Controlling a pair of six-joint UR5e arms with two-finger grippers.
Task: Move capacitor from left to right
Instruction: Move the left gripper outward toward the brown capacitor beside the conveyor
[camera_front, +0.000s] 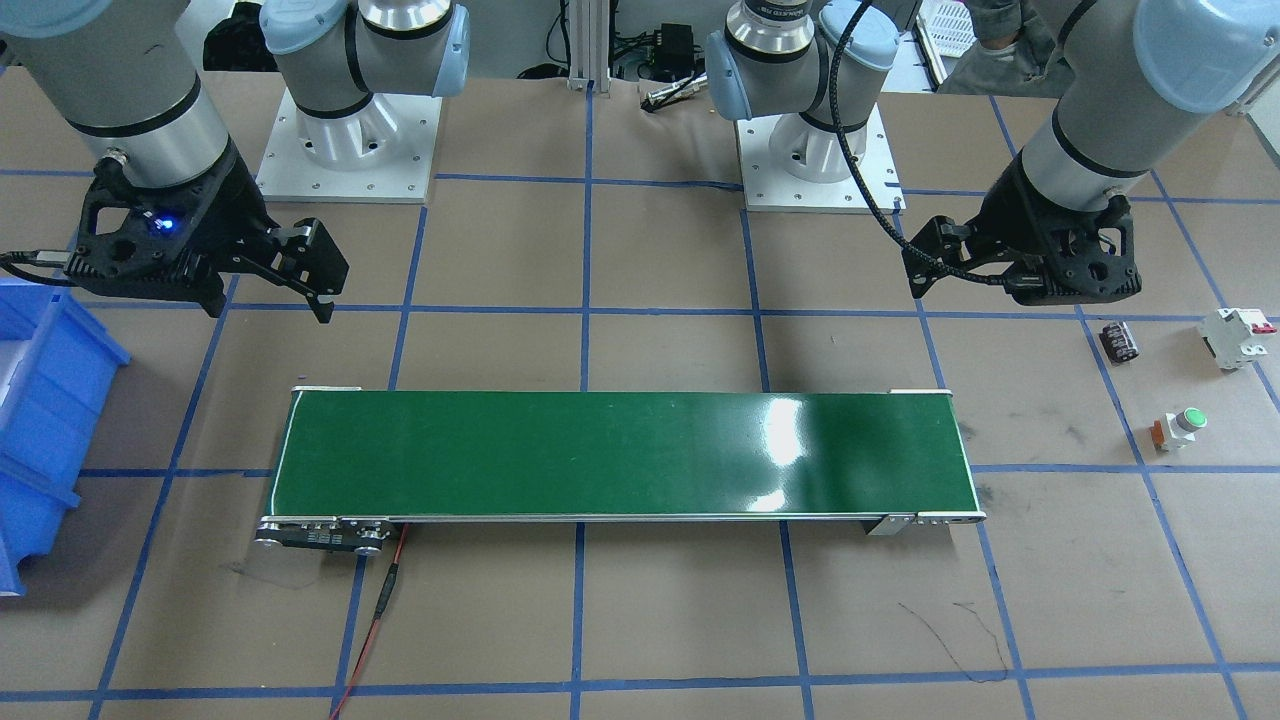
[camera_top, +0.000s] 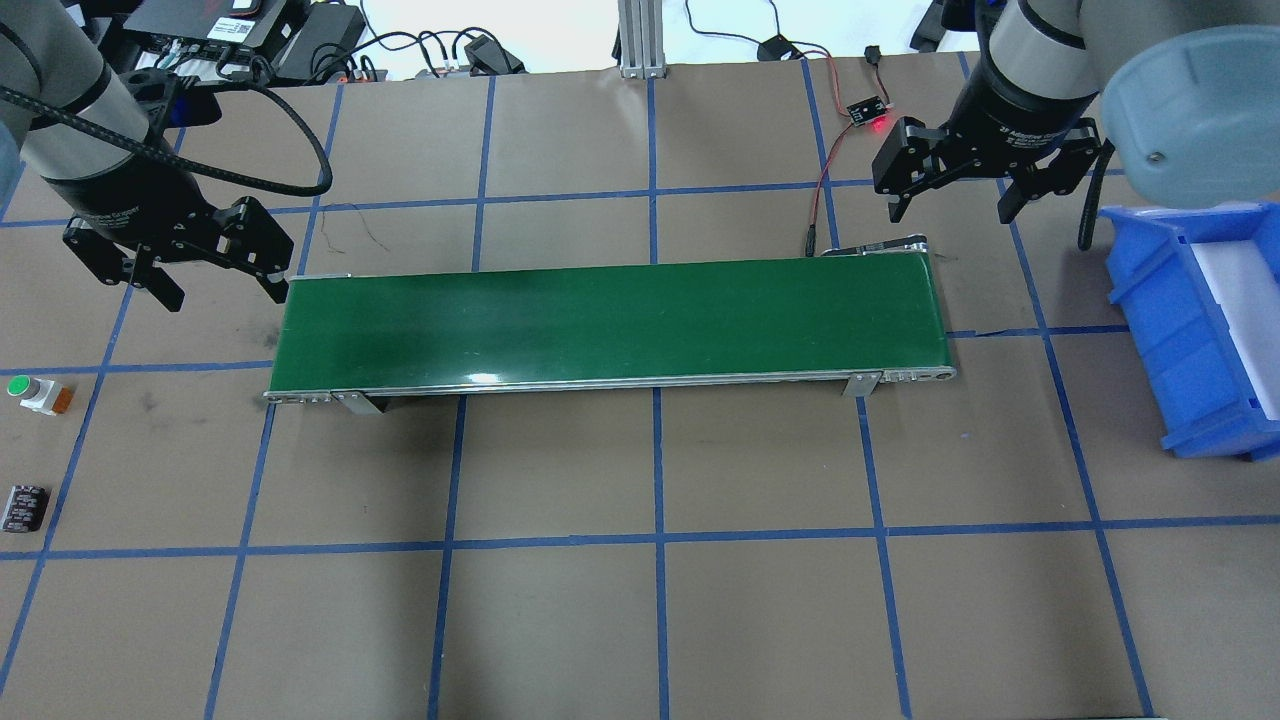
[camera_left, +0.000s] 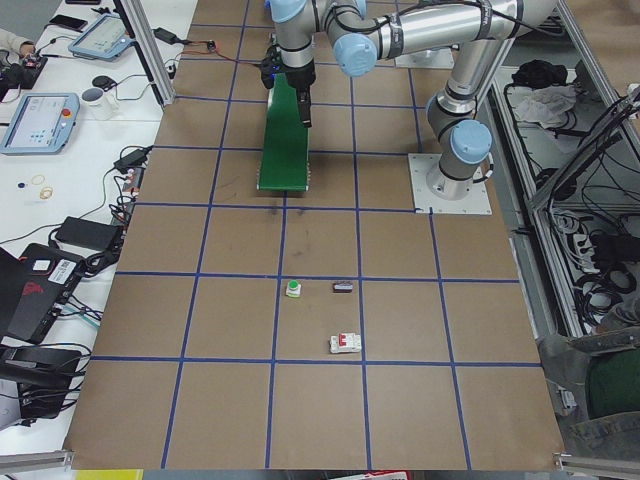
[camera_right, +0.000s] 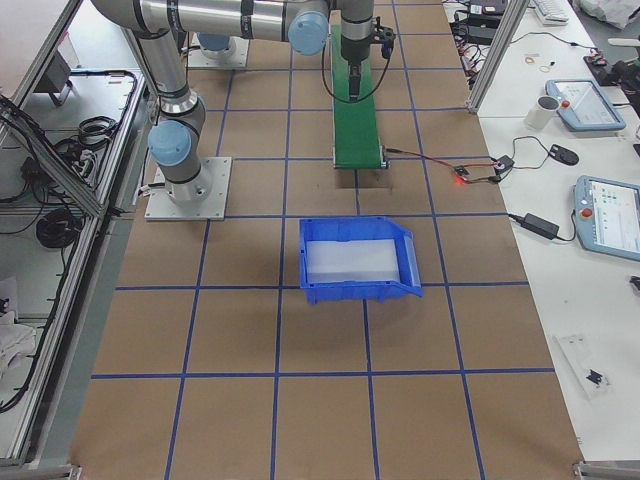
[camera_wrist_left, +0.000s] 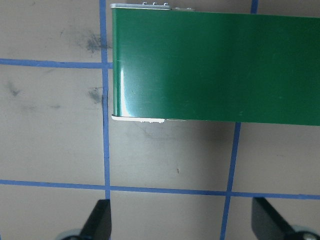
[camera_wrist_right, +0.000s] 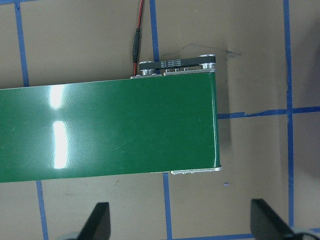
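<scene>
The capacitor is a small black cylinder lying on the brown table at the robot's far left; it also shows in the overhead view and the exterior left view. My left gripper is open and empty, hovering by the left end of the green conveyor belt, well away from the capacitor. The left wrist view shows its fingers spread over bare table. My right gripper is open and empty above the belt's right end, its fingers spread wide.
A white push button with a green cap and a white circuit breaker with a red tab lie near the capacitor. A blue bin stands at the right end of the table. A red cable runs from the belt's motor end.
</scene>
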